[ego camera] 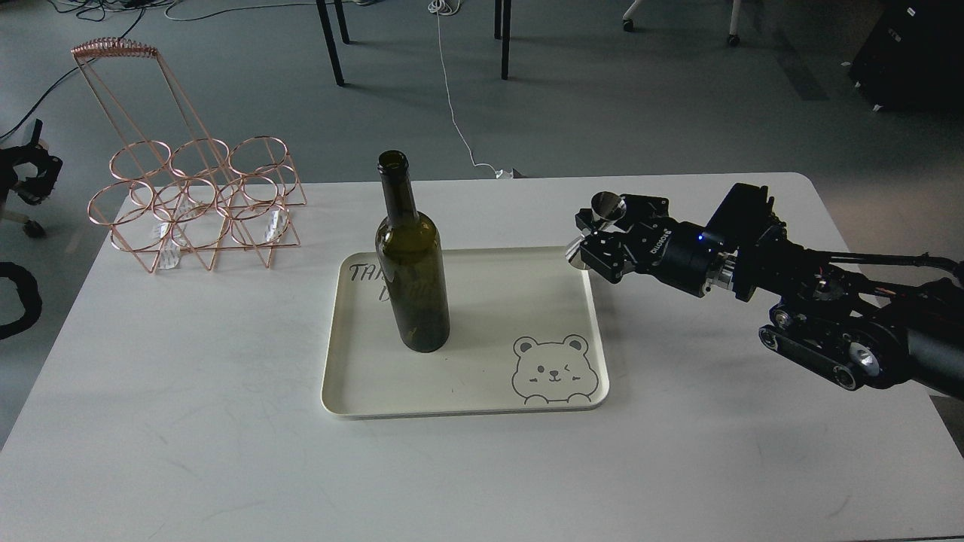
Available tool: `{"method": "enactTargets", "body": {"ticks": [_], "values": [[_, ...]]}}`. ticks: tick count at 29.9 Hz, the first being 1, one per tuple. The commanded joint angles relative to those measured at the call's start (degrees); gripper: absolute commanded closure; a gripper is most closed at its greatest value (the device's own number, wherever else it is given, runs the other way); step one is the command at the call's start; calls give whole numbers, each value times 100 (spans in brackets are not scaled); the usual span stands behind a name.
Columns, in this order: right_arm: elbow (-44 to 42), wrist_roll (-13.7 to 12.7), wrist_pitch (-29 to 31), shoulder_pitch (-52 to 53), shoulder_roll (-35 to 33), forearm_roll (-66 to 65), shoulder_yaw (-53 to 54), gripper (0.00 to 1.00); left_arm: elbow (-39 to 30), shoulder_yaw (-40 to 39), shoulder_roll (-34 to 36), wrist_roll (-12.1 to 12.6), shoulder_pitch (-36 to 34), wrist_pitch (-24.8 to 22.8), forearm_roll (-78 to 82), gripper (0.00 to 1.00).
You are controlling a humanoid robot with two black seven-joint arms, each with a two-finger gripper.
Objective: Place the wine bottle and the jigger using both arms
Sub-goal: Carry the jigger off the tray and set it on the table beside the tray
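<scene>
The dark olive-green wine bottle stands upright on the cream tray, in its left half. My right gripper is shut on the silver jigger and holds it in the air, above the tray's far right corner. The jigger is tilted, its upper cone pointing up and right. My left gripper is at the far left edge, off the table, small and dark; its fingers cannot be told apart.
A copper wire bottle rack stands at the table's back left. The tray has a bear drawing at its front right. Chair and table legs stand on the floor behind.
</scene>
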Motion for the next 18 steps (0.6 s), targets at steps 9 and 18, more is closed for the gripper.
{"method": "enactTargets", "body": {"ticks": [9, 18], "values": [[-33, 0, -39, -808, -1386, 1245, 299, 88, -16, 2, 95, 1, 0, -17, 9, 2], [-296, 0, -39, -1547, -1484, 1904, 299, 88, -24, 2, 86, 1, 0, 1, 18, 2]]}}
